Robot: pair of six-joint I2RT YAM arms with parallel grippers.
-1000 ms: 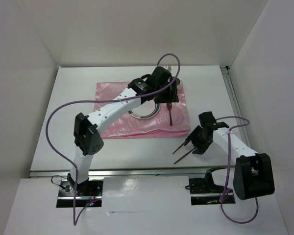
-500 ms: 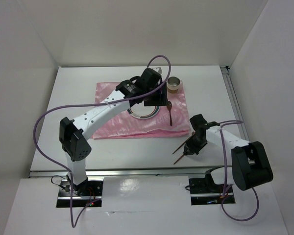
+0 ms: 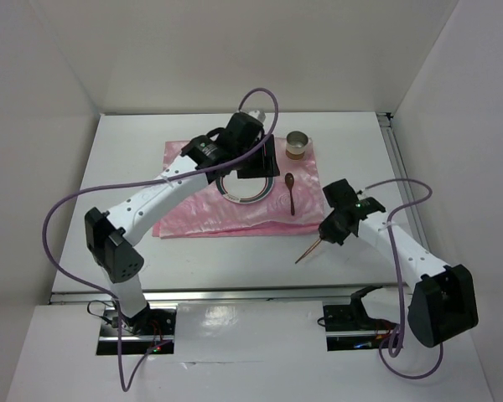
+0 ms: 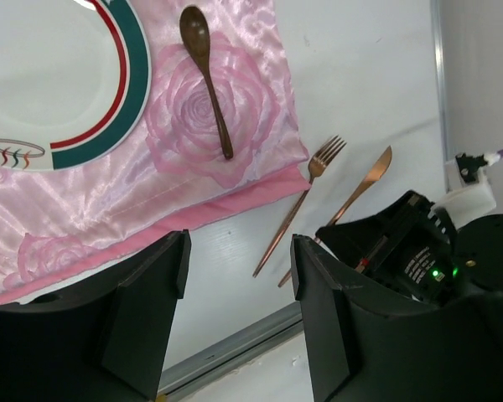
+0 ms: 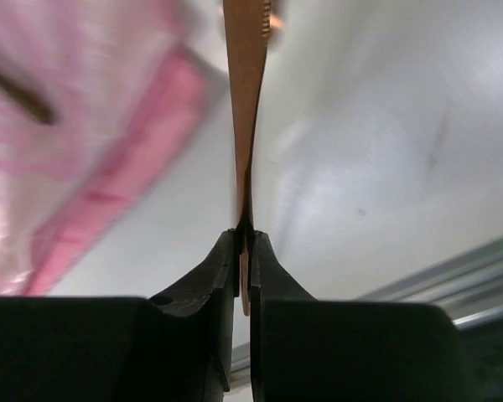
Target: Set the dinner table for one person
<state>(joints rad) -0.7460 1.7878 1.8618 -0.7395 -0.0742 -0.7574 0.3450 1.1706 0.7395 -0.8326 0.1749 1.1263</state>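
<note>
Placing cutlery: the right tool (image 5: 244, 239) pinches the copper knife (image 5: 245, 100), which next needs laying beside the plate (image 4: 59, 75). The left tool (image 4: 239, 251) gapes wide, empty.

One tabletop (image 3: 126, 167) carries one pink cloth (image 3: 201, 213). There is one plate (image 4: 59, 67) with a green and red rim, one cup (image 3: 297, 144) and one wooden spoon (image 4: 208, 79). The copper cutlery comes to two pieces: one fork (image 4: 299, 205) and one knife (image 4: 360, 186). There are two arms, the left arm (image 3: 163, 194) and the right arm (image 3: 398, 247). There are two end effectors, the left end effector (image 4: 239, 247) and the right end effector (image 5: 244, 239).
</note>
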